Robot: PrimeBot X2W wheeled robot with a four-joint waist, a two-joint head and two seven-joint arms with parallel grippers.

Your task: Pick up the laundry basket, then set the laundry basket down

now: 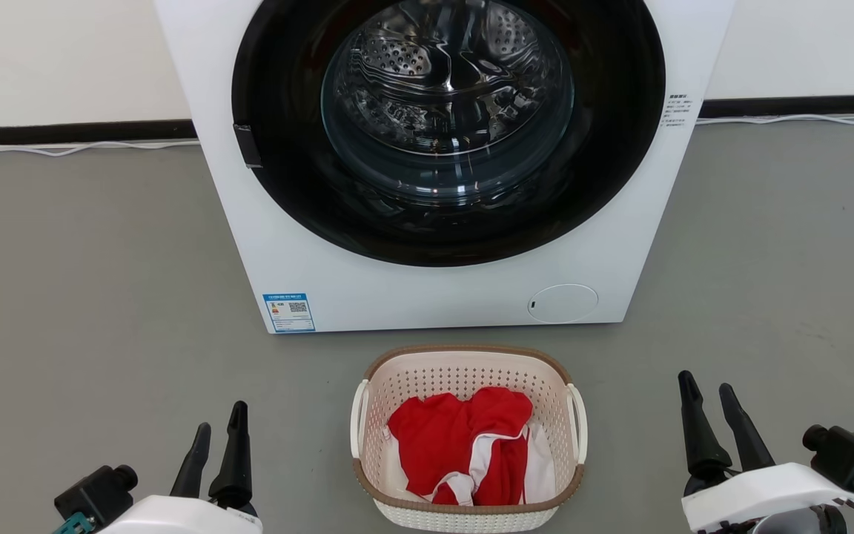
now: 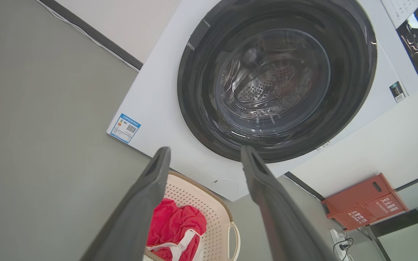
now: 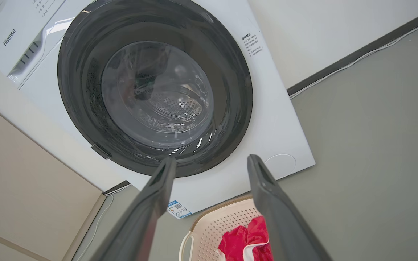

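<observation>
Laundry basket [image 1: 469, 348] (red garment [image 1: 457, 437] inside): unlifted. Left gripper [image 1: 221, 417], right gripper [image 1: 705, 381]: flanking basket, apart from it, spread, empty; likely staged for handles [image 1: 358, 419].

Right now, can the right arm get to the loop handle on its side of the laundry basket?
Probably yes. The right gripper is open, beside the laundry basket, with just grey floor between it and that white loop handle.
</observation>
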